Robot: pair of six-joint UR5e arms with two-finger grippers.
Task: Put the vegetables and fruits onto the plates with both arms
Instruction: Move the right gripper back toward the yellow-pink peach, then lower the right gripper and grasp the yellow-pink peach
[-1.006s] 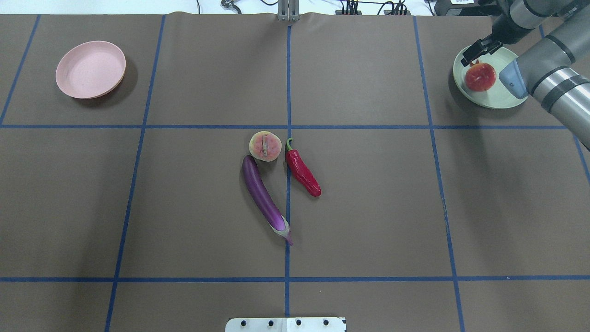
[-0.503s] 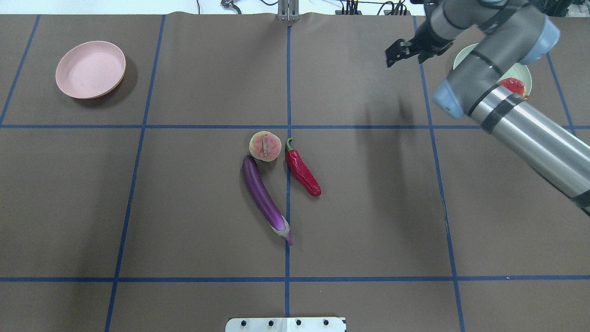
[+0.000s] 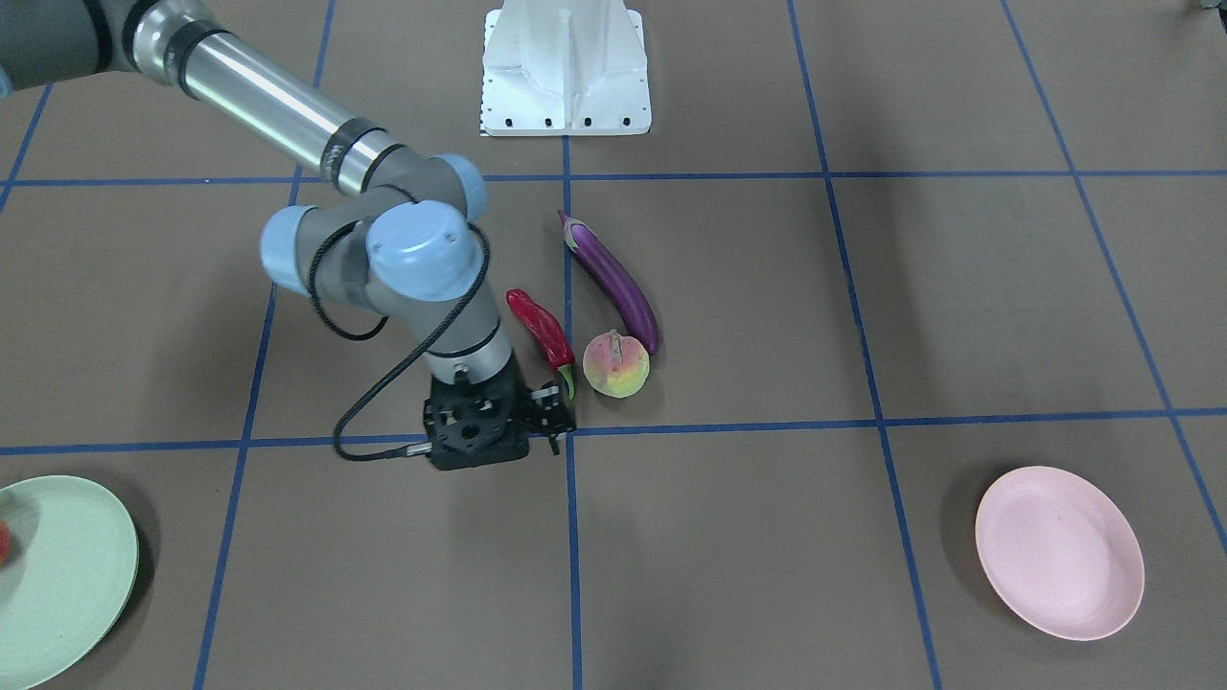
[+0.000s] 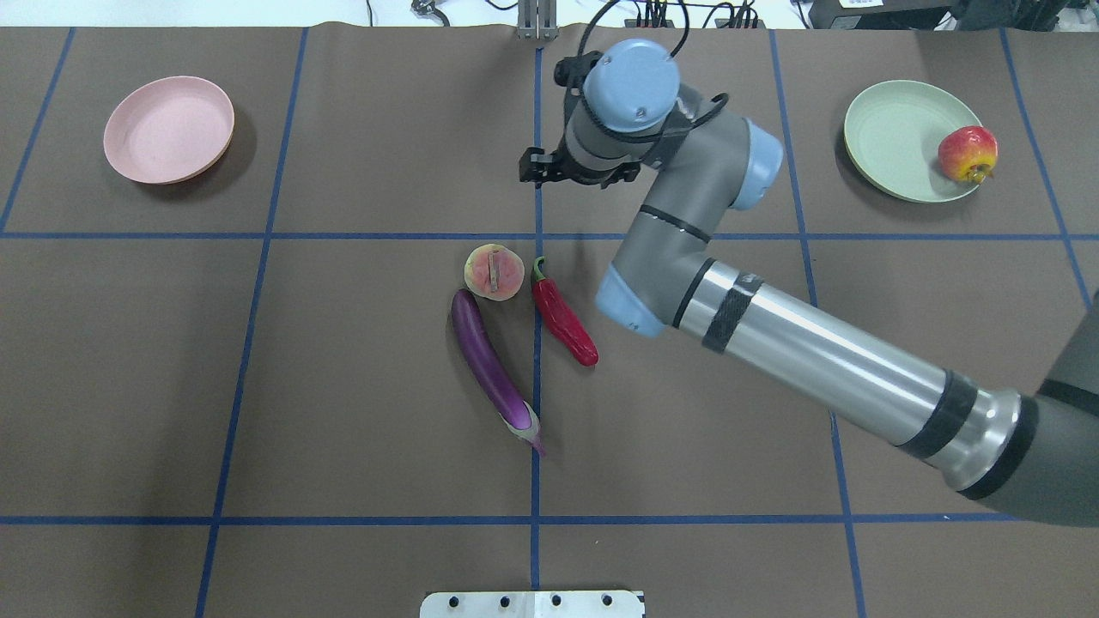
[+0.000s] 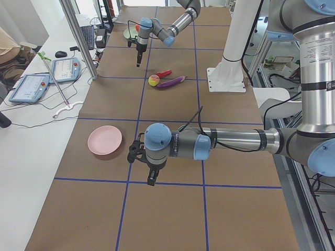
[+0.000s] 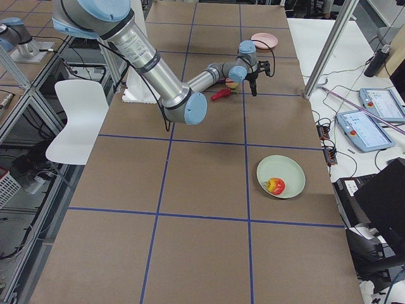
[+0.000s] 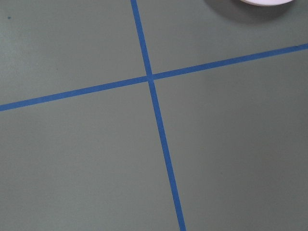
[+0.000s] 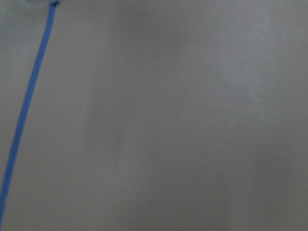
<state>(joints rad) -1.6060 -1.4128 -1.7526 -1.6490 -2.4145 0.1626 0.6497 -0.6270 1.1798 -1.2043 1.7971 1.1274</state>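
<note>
**Right arm swung off the green plate to table centre**

Count: two plates, two fruits, two vegetables, two arms.
- The round red fruit (image 4: 968,154) sits at the rim of the mint plate (image 4: 893,137).
- The peach (image 4: 494,272), chili (image 4: 564,322) and eggplant (image 4: 491,365) lie clustered mid-table, well apart from the pink plate (image 4: 168,129).
- The right arm (image 4: 816,352) stretches across with its wrist bent down. The right gripper (image 3: 556,422) hangs just beyond the chili's stem; finger spread cannot be told.
- The left arm (image 5: 235,140) reaches out near the pink plate. The left gripper (image 5: 151,178) points down; its state also cannot be told.

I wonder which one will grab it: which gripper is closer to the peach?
Right. The right gripper hangs close by the peach, near the stem end of the chili; the left gripper is far off, beside the pink plate.
</note>
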